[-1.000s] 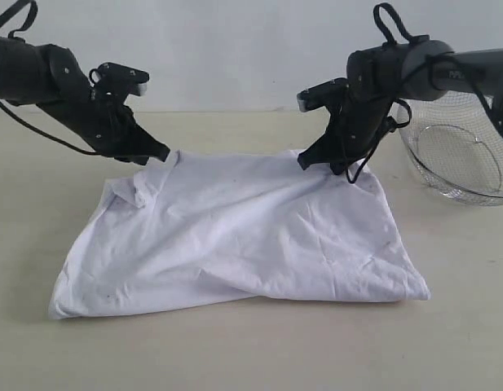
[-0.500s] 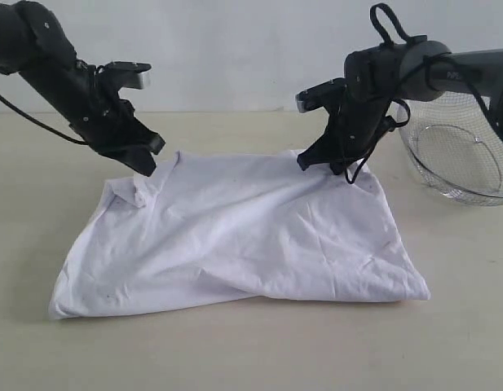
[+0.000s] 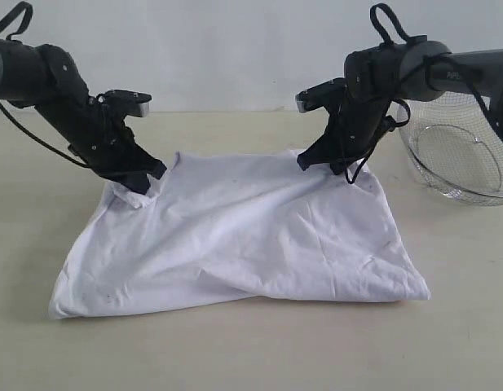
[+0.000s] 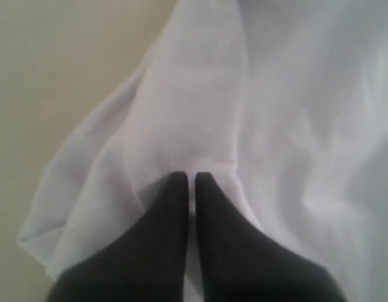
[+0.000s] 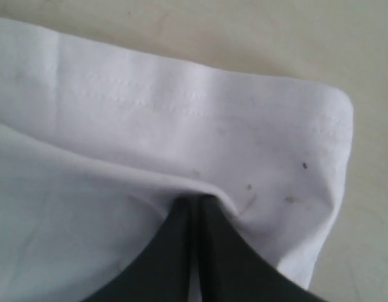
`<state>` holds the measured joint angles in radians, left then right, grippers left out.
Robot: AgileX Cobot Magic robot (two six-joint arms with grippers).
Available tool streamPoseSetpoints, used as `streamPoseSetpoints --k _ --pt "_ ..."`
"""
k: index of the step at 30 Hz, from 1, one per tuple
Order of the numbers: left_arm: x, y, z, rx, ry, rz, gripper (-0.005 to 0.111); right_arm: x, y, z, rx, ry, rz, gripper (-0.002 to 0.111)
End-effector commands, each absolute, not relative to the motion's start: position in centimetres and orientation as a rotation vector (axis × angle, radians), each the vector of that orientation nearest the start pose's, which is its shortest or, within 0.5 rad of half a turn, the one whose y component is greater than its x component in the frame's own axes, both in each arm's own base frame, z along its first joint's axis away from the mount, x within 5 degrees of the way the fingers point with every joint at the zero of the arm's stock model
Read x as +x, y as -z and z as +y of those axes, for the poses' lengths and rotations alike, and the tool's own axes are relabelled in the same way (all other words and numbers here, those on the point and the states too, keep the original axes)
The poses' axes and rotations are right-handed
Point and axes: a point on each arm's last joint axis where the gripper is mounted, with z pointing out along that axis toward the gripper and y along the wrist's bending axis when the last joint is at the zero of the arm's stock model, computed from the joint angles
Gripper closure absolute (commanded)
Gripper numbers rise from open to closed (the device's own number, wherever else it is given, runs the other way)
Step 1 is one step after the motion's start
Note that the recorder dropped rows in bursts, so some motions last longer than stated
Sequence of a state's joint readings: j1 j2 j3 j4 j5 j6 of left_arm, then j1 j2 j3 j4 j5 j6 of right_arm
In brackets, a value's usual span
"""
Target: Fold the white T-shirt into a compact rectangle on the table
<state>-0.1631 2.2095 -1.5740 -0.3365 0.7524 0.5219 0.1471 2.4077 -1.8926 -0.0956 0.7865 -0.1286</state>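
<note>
— Cotton, is it? Where does the white T-shirt lie?
— Soft, matte, finely creased. It's a broad rumpled slab across the middle of the frame, on the pale beige table, its upper edge lifted at both corners.
— The left gripper?
— Upper left, black and tapered. Its fingers are pressed together, tips sunk in a raised ridge of cloth. Whether any cloth is caught between them I cannot tell.
— And the right gripper?
— Upper right of centre, fingers likewise together, pinching the shirt beside its double-stitched hem. The cloth puckers tight over the tips, with a few dark specks near.
— Anything else?
— A round wire basket of fine silvery mesh at the right edge, apart from the shirt.
</note>
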Motion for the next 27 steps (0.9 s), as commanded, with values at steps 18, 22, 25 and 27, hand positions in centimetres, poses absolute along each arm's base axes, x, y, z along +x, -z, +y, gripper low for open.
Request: streamPoseSetpoints --k 18,22,25,27 --pt "47.5 -8.6 -6.5 0.492 0.115 2.572 0.102 48.3 -5.7 5.8 -0.501 0.142 2.973 0.109" --pt "48.7 -10.0 -6.1 0.476 0.098 2.517 0.102 48.3 -5.7 5.7 -0.512 0.158 2.971 0.109" --pt "49.9 -11.5 -5.4 0.45 0.084 2.466 0.102 48.2 -5.7 5.6 -0.528 0.181 2.979 0.109" --pt "50.4 -12.3 -5.1 0.441 0.08 2.445 0.102 48.2 -5.7 5.6 -0.528 0.181 2.981 0.109"
